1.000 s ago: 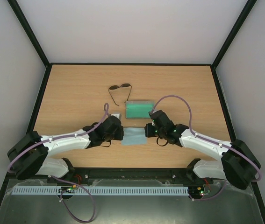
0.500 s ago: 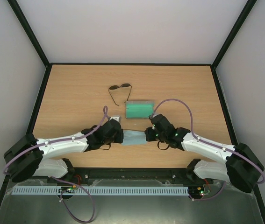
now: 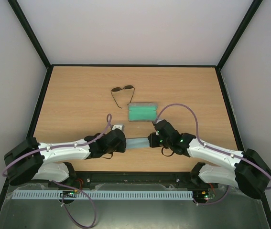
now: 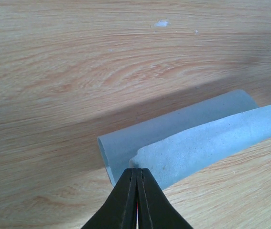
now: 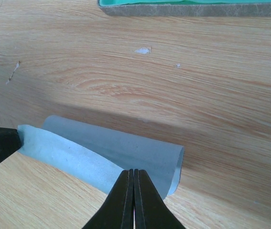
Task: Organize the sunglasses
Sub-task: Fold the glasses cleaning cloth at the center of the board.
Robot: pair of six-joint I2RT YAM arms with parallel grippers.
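The wooden table point(image 3: 78, 95) carries everything. The left arm point(image 3: 63, 149) and the right arm point(image 3: 211, 151) reach inward along its near edge. The left gripper point(image 4: 136, 179) and the right gripper point(image 5: 134, 179) face each other across the light blue cloth point(image 3: 136, 142). Each has its fingers pressed together, pinching one end of the cloth's folded-over upper layer. Just beyond the cloth lies the open case point(image 3: 142, 112), green inside. The sunglasses point(image 3: 122, 90) sit farther back, near the case's far left corner, temples unfolded, well apart from both grippers.
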